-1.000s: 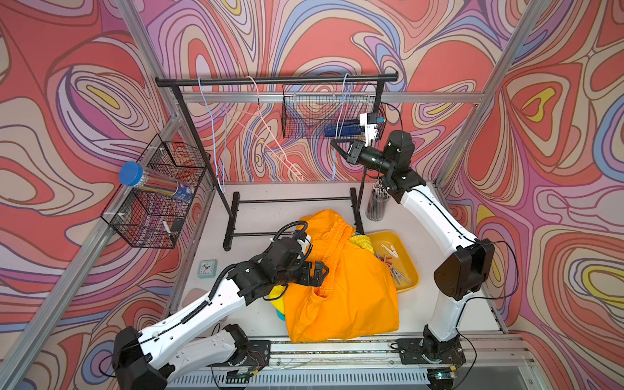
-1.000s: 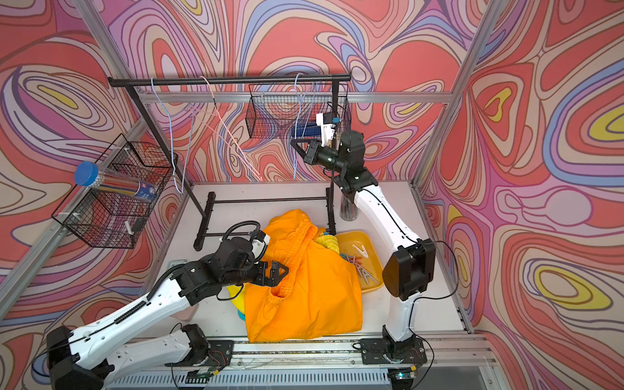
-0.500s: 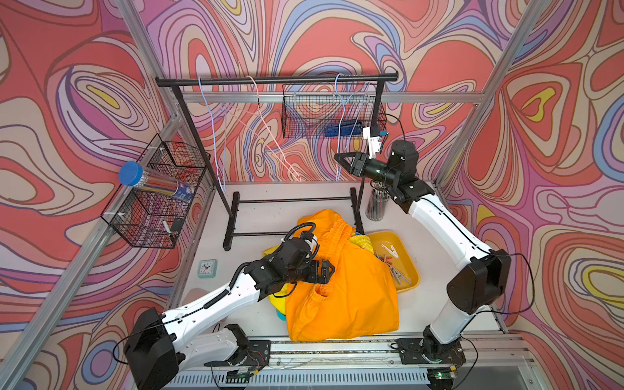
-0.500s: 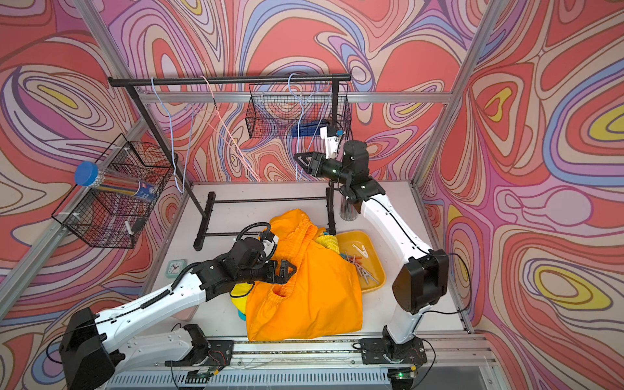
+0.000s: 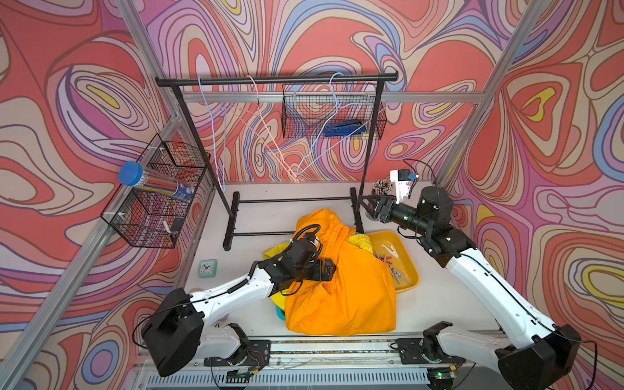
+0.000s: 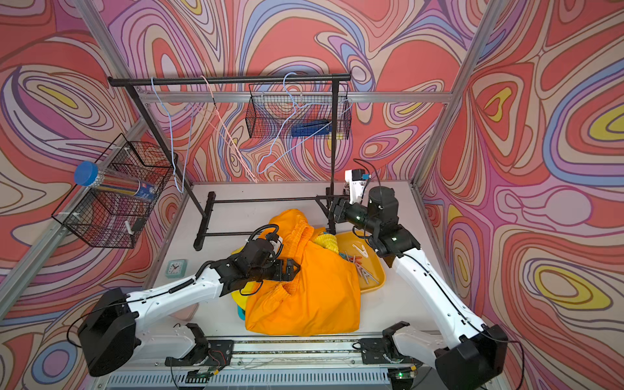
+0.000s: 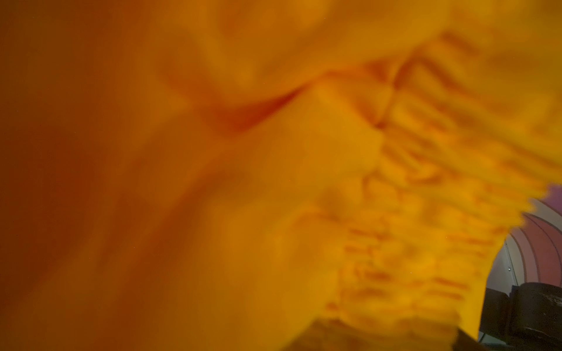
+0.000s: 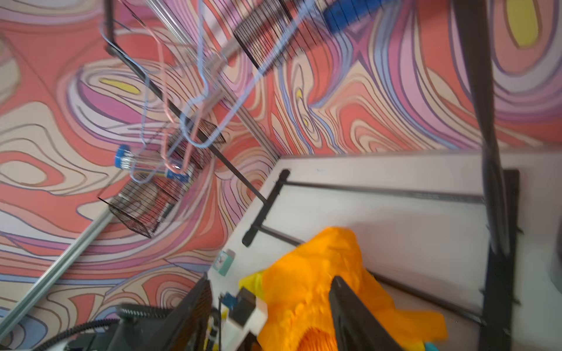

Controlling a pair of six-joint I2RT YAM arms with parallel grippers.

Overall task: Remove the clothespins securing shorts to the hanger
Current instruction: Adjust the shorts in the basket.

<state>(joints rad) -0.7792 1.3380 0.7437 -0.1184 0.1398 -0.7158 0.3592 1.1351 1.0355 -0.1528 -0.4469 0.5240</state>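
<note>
Clothespins (image 5: 388, 250): slim prongs, jumbled in yellow tray (image 5: 407, 258).

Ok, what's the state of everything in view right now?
Orange shorts: off the hangers, heaped on the table.
Yellow shorts: mostly buried under the orange pair.
Hangers: on the rail, bare.
Clothespins: loose in the yellow tray.
Left gripper: open, at the orange shorts.
Right gripper: open, empty, raised beside the rack post.
</note>
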